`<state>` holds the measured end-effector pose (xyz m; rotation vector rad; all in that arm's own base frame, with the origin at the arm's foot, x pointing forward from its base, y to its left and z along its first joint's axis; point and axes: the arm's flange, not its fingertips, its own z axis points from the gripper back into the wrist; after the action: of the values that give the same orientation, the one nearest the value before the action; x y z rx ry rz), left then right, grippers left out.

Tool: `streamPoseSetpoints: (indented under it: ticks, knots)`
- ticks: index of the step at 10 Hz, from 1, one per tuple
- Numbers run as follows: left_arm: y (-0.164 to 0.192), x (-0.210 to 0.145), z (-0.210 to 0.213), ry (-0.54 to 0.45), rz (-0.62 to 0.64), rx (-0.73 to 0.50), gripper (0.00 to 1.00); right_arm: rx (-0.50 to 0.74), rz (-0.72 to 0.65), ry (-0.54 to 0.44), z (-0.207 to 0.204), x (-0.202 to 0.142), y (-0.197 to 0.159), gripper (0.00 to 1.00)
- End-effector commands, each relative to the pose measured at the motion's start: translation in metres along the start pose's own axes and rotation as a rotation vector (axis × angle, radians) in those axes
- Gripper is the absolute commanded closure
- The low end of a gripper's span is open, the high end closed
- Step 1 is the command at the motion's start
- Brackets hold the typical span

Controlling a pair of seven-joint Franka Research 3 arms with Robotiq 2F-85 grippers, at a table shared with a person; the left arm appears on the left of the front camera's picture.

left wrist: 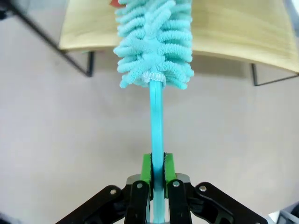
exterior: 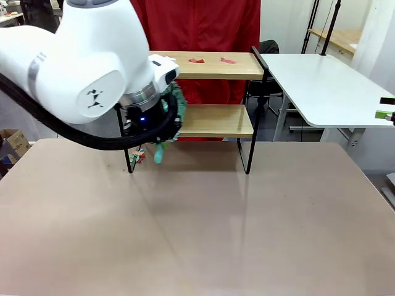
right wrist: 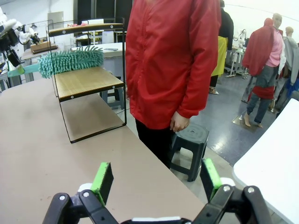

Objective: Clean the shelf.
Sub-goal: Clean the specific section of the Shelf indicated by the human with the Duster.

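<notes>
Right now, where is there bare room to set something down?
The table in front of the shelf is bare. The lower board is free toward its right rail; the duster in the left hand crowds its left end. Red scraps dot the top board.

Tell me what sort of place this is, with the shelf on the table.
Probably a robotics lab or workshop, not a home. A white robot arm holds a duster at a shelf on a table, a white work table stands nearby, and clothed mannequins stand about an open floor.
</notes>
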<state>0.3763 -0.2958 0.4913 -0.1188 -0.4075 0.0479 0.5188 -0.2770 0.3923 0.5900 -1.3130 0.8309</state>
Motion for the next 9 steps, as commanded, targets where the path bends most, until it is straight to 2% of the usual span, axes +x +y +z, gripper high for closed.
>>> streamPoseSetpoints:
  ticks: [1, 3, 6, 8, 9]
  knots:
    - [0.021, -0.009, 0.01, 0.032, 0.033, 0.108, 0.87, -0.002, -0.009, 0.012, -0.001, 0.006, 0.0, 0.0]
    - [0.035, -0.014, 0.024, 0.034, 0.058, 0.198, 0.87, -0.002, -0.009, 0.012, -0.001, 0.006, 0.0, 0.0]
    - [0.031, -0.02, 0.042, -0.009, 0.095, 0.335, 0.87, -0.002, -0.009, 0.012, -0.001, 0.006, 0.0, 0.0]
    - [0.021, -0.017, 0.047, -0.079, 0.093, 0.344, 0.87, -0.002, -0.009, 0.012, -0.001, 0.006, 0.0, 0.0]
    - [0.029, -0.021, 0.042, -0.011, 0.055, 0.273, 0.87, -0.002, -0.009, 0.012, -0.001, 0.006, 0.0, 0.0]
